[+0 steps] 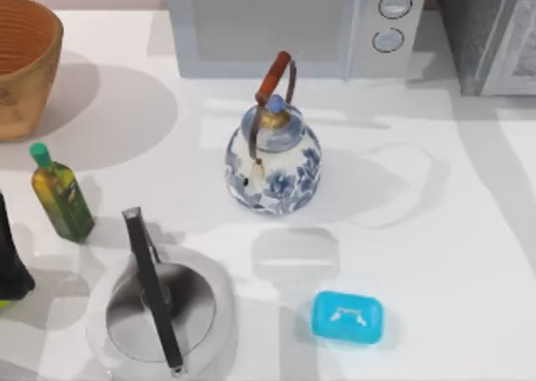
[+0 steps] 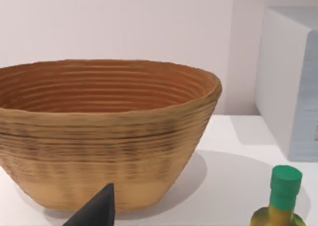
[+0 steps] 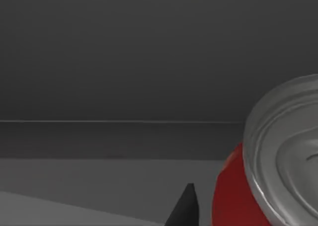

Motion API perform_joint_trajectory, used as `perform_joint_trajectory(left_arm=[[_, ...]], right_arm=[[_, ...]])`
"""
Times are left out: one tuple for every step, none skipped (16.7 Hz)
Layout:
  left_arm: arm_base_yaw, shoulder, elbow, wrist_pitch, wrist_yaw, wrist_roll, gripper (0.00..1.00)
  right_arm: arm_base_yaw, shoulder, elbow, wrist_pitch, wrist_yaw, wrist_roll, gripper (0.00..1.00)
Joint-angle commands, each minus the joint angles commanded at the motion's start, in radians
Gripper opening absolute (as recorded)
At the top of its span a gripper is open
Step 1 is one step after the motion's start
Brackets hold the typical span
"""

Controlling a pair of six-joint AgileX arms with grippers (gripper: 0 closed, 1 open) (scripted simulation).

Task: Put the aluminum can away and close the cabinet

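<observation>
Worktop [image 1: 469, 255], white and smooth, carries everything in the top view. At its centre stands a rounded porcelain kettle [image 1: 273, 165] painted with blue flowers, its arched handle wrapped in brown. At twelve o'clock from it sits a pale boxy microwave [image 1: 285, 21] with two round knobs. At two o'clock, in the far corner, is the grey cabinet [image 1: 486, 29], dark and speckled, with a lighter framed door panel. At ten o'clock a woven tan basket [image 1: 25, 63] shows ribbed coils. At nine o'clock stands a green glass oil bottle [image 1: 60, 198] with a green cap. At seven o'clock lies a polished steel kettle [image 1: 159, 310] with a black strap handle, and at five o'clock a glossy blue soap box [image 1: 347, 317]. My left arm is parked at the left edge.

From the left wrist, the basket fills most of the frame beside the bottle's cap, with one dark fingertip [image 2: 97, 211] of the left pincer in front; I cannot tell how its fingers stand.

From the right wrist, the red aluminum can [image 3: 268, 176] with its ridged silver top sits inside a dim, matte grey cabinet interior, beside a dark fingertip [image 3: 185, 208] of the right pincer; whether that pincer pinches the can, I cannot tell.
</observation>
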Motion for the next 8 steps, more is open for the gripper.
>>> perform_joint_trajectory(left_arm=[[0.000, 0.000, 0.000, 0.000, 0.000, 0.000, 1.00], [0.000, 0.000, 0.000, 0.000, 0.000, 0.000, 1.00], [0.000, 0.000, 0.000, 0.000, 0.000, 0.000, 1.00], [0.000, 0.000, 0.000, 0.000, 0.000, 0.000, 1.00], [0.000, 0.000, 0.000, 0.000, 0.000, 0.000, 1.00], [0.000, 0.000, 0.000, 0.000, 0.000, 0.000, 1.00], [0.000, 0.000, 0.000, 0.000, 0.000, 0.000, 1.00], [0.000, 0.000, 0.000, 0.000, 0.000, 0.000, 1.00]], right_arm=[[-0.004, 0.022, 0.023, -0.012, -0.001, -0.001, 0.00], [-0.008, 0.053, 0.056, -0.027, -0.002, -0.002, 0.00], [-0.014, 0.095, 0.099, -0.045, -0.005, -0.002, 0.00], [-0.019, 0.145, 0.153, -0.065, -0.008, -0.002, 0.00], [-0.024, 0.202, 0.216, -0.085, -0.013, -0.002, 0.00], [-0.028, 0.260, 0.291, -0.104, -0.018, -0.001, 0.00], [-0.032, 0.319, 0.375, -0.122, -0.024, 0.000, 0.00], [-0.036, 0.378, 0.468, -0.137, -0.030, 0.000, 0.00]])
